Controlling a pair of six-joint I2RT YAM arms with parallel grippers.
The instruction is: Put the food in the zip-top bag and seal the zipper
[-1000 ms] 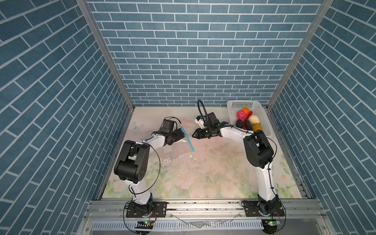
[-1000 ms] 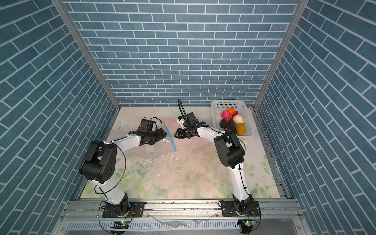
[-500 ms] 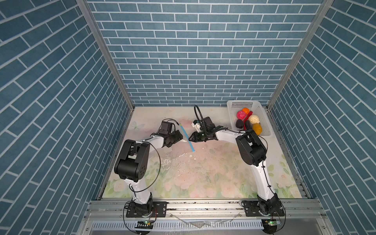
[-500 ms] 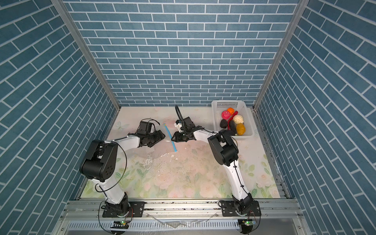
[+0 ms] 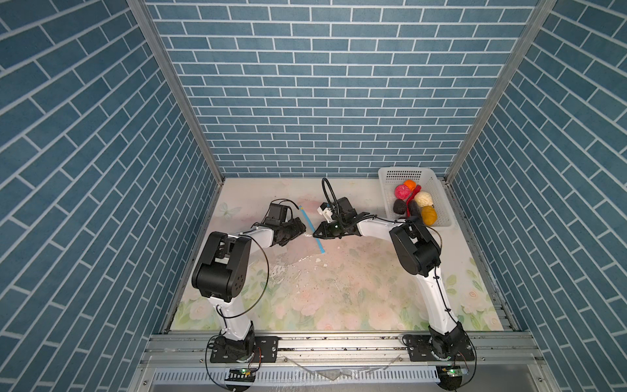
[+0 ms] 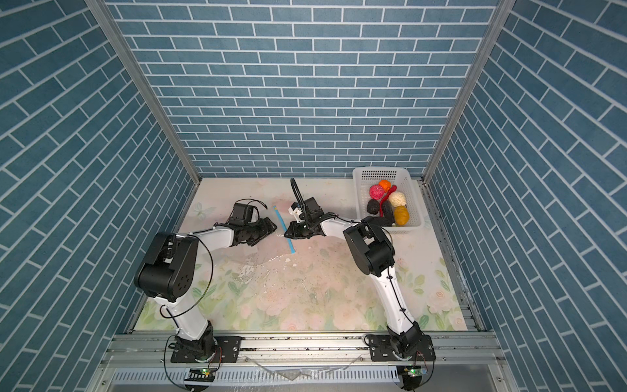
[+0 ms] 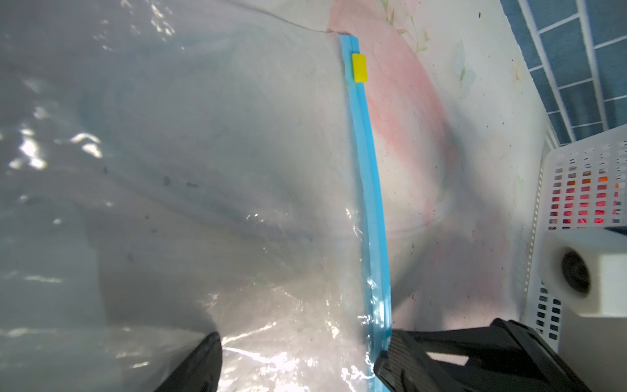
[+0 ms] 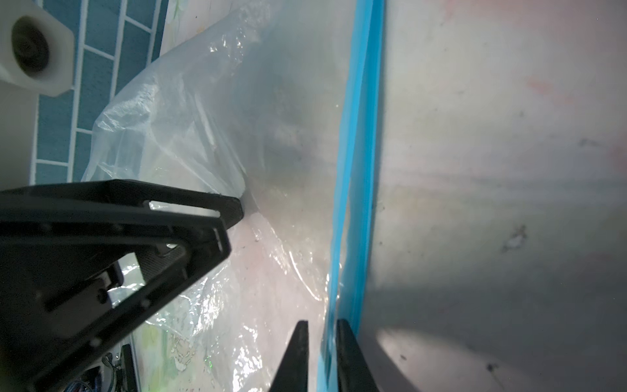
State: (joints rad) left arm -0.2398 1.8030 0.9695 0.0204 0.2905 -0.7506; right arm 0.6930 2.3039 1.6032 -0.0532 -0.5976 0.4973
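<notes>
At the bag [image 7: 203, 169] edge, the right gripper [image 8: 320, 327] is closing on the zipper; the left gripper [image 7: 298, 349] is held open alongside, worktop [image 5: 356, 298] spread beyond.

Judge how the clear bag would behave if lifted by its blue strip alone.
Likely floppy: the zip-top bag lies crumpled with glinting folds, so it should drape from the zipper. Probably very light, as it looks empty. The glossy film may slip in a pinch.
</notes>
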